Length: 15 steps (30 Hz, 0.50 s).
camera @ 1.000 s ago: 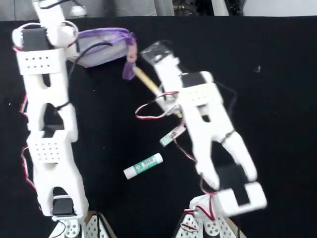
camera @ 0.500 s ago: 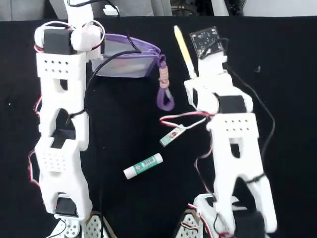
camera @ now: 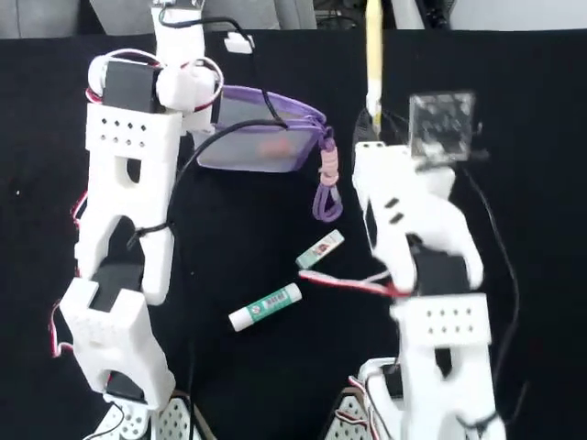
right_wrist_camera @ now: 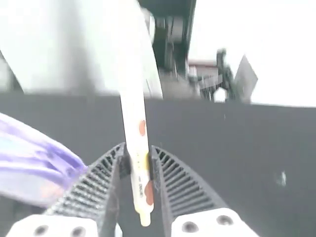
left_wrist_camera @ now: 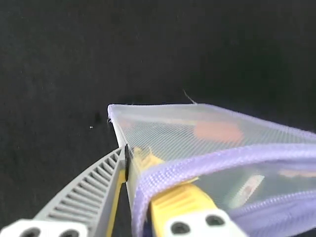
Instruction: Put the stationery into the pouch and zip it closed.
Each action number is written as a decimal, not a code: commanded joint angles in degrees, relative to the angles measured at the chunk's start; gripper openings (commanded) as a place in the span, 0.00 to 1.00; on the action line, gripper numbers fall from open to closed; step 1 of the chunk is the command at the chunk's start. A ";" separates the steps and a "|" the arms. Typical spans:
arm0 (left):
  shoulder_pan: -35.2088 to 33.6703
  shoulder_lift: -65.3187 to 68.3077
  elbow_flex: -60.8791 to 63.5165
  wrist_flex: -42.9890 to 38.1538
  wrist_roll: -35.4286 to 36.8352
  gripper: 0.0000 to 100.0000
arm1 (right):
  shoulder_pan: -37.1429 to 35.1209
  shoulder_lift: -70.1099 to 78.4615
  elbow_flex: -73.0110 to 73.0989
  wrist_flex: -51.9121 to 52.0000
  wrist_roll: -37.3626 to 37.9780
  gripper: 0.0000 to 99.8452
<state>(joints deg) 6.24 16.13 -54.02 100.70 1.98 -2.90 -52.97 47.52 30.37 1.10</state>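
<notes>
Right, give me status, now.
Left gripper shut on pouch edge. Right gripper shut on pencil, not yet in pouch. Glue stick and small wrapped item lie loose on table.

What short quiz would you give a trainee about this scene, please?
1. True or false: the right jaws are shut on the pencil.
2. The left jaws grip: A a ruler, B the pouch, C scissors?
3. Which two things lie on the table outside the pouch?
Key: 1 true; 2 B; 3 the glue stick and a small labelled item.
</notes>
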 commanded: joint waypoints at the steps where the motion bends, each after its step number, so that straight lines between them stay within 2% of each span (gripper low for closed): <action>1: 1.54 -3.16 3.38 0.18 -0.09 0.03 | 0.44 -10.95 4.26 -7.03 -4.57 0.01; 5: 1.45 -3.08 5.49 0.18 0.09 0.03 | -3.87 -19.91 10.07 -13.54 -7.82 0.01; 9: 1.54 -3.43 5.93 0.18 0.09 0.03 | -13.54 -26.24 14.99 -20.66 -7.82 0.01; 12: 1.63 -3.43 5.93 0.18 0.09 0.03 | -18.73 -27.03 17.63 -26.90 -7.82 0.01; 15: 1.63 -3.43 5.93 0.09 0.09 0.03 | -20.84 -26.07 19.47 -31.91 -7.74 0.01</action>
<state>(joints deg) 6.59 14.37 -48.48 100.44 1.89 -20.22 -78.64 66.07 5.58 -6.29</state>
